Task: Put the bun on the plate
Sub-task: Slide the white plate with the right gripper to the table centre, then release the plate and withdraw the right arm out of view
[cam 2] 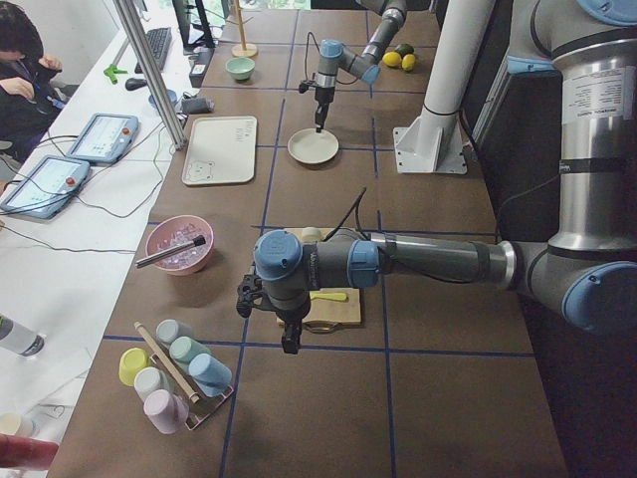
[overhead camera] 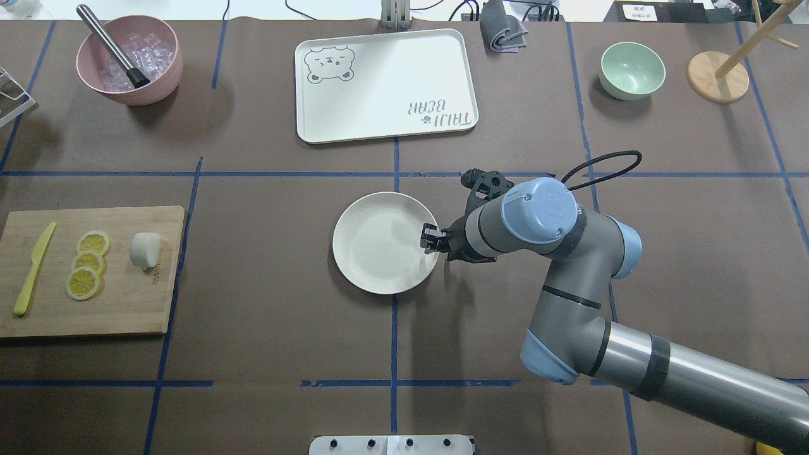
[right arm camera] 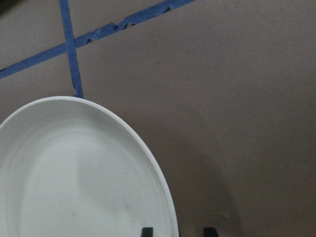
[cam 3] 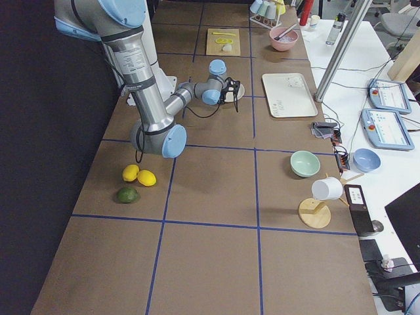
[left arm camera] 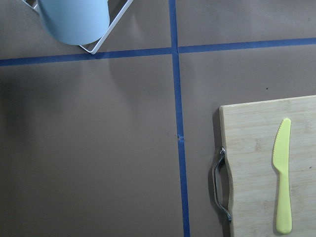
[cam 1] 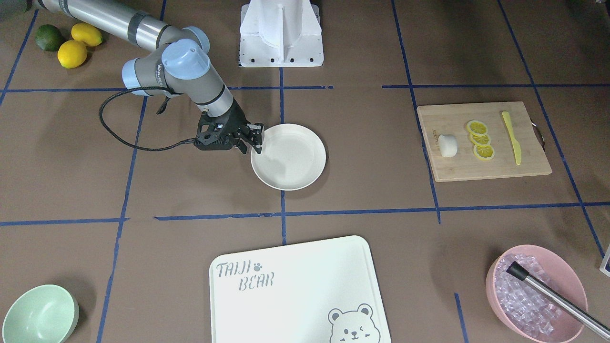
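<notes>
The bun (overhead camera: 145, 249), a small white roll, lies on the wooden cutting board (overhead camera: 126, 309) at the table's left, next to the lemon slices; it also shows in the front view (cam 1: 447, 145). The plate (overhead camera: 379, 253) sits in the middle of the table and holds nothing. My right gripper (overhead camera: 430, 239) is at the plate's right rim, open, its fingertips (right arm camera: 146, 231) standing on either side of the rim (right arm camera: 165, 197). My left gripper (cam 2: 289, 344) hangs over the table just past the board's handle end; whether it is open or shut I cannot tell.
On the board lie three lemon slices (overhead camera: 87, 262) and a yellow knife (overhead camera: 33, 268). A pink bowl (overhead camera: 129, 60) of ice, the bear-printed board (overhead camera: 385, 82) and a mint bowl (overhead camera: 632, 69) line the far side. A cup rack (cam 2: 174, 373) stands near the left gripper.
</notes>
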`<state>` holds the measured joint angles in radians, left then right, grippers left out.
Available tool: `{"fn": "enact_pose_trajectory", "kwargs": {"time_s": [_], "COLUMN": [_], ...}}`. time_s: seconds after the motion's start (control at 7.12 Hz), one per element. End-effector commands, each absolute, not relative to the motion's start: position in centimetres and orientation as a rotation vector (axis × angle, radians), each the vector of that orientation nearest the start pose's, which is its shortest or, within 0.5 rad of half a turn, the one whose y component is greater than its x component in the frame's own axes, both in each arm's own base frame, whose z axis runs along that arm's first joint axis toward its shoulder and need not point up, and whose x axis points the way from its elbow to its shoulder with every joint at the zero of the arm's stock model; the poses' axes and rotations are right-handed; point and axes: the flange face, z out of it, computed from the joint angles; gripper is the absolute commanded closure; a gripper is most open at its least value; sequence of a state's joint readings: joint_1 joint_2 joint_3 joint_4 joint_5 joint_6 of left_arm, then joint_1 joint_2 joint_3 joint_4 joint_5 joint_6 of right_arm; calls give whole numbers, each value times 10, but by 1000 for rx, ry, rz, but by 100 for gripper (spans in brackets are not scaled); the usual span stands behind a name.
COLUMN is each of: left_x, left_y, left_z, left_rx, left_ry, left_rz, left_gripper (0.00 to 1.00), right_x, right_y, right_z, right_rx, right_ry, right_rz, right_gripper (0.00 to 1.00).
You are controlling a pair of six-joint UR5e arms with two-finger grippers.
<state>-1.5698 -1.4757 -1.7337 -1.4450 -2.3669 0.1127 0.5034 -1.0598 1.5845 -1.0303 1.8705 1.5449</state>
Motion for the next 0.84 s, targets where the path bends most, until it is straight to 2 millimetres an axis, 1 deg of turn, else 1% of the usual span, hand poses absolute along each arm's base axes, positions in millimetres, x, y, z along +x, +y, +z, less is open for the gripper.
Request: {"fn": "enact_pose_trajectory", "kwargs": {"time_s": [0.0, 0.14, 0.28, 0.42, 0.56, 0.7], "left_x": [-61, -59, -54, -53, -49, -49], "left_y": [-447, -449, -453, -456, -457, -457], "left_z": [634, 632, 630, 626, 621, 617], "left_rx": [-11, -7, -6, 2, 9, 15], "left_ry": [798, 798, 795, 794, 795, 795], "left_rz": [86, 94, 107, 112, 125, 127], "left_gripper": [0, 0, 0, 0, 0, 0], "right_x": [-499, -455, -408, -361, -307, -233], "right_y": [-463, -494, -518, -537, -552, -562], "right_z": [295, 309, 347, 380, 418, 467], "right_rx": [-27, -27, -29, 8, 46, 65], "right_ry": [-993, -962, -916, -891, -860, -846], "right_rz": [320, 266, 215, 152, 111, 35], "right_gripper": [0, 0, 0, 0, 0, 0]}}
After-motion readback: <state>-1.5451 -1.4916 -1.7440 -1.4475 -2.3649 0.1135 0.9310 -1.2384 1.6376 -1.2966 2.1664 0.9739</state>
